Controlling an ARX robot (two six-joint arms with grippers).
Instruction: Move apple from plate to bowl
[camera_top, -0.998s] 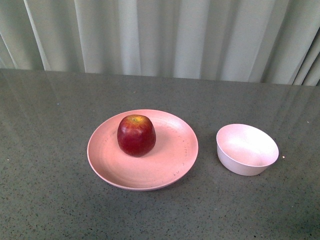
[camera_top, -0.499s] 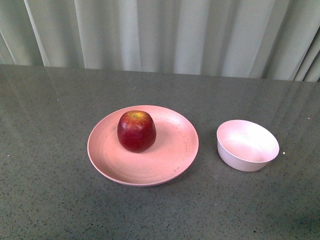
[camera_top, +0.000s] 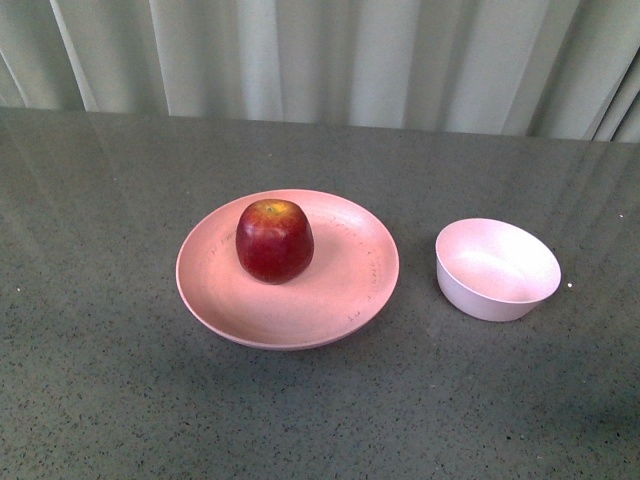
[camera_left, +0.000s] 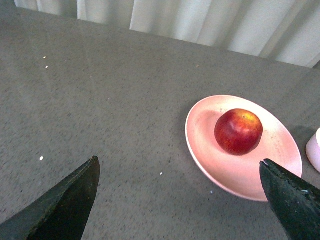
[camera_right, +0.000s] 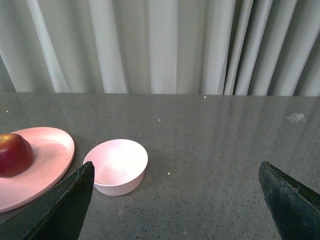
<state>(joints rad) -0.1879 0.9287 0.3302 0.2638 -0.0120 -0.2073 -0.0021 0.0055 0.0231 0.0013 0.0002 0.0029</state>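
A dark red apple (camera_top: 274, 241) with a yellowish top stands on the wide pink plate (camera_top: 345, 290) in the middle of the grey table. The small pale pink bowl (camera_top: 497, 269) stands empty to the plate's right. Neither arm shows in the front view. In the left wrist view the open, empty left gripper (camera_left: 180, 167) hangs above bare table beside the plate (camera_left: 235, 175), short of the apple (camera_left: 238, 131). In the right wrist view the open, empty right gripper (camera_right: 176, 170) hangs above the table beside the bowl (camera_right: 117, 166); the apple (camera_right: 14, 155) and plate (camera_right: 45, 160) show at the edge.
A grey speckled table (camera_top: 100, 380) carries everything. Pale pleated curtains (camera_top: 330, 60) hang along its far edge. A small whitish scrap (camera_right: 295, 118) lies on the table far from the bowl in the right wrist view.
In the front view the plate, apple and bowl have shifted upward in the picture over the last second, as the view tilts; they keep their places relative to each other.
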